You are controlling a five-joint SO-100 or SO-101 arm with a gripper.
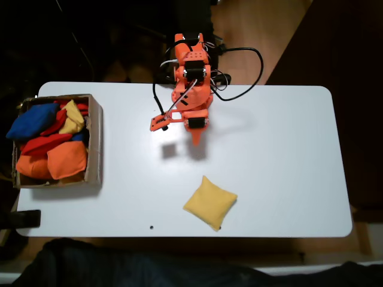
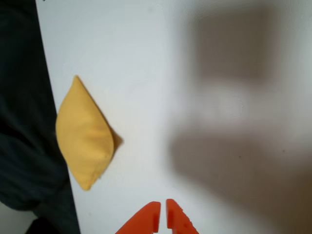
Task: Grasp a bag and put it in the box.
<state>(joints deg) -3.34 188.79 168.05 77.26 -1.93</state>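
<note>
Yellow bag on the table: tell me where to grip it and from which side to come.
Grip the yellow bag across its plump middle, coming straight down from above. It lies flat and alone on the white table, turned like a diamond, so the pointed corners are thin and floppy while the centre bulges. The tool, now nearly shut in the wrist view, would probably need opening first.
</note>
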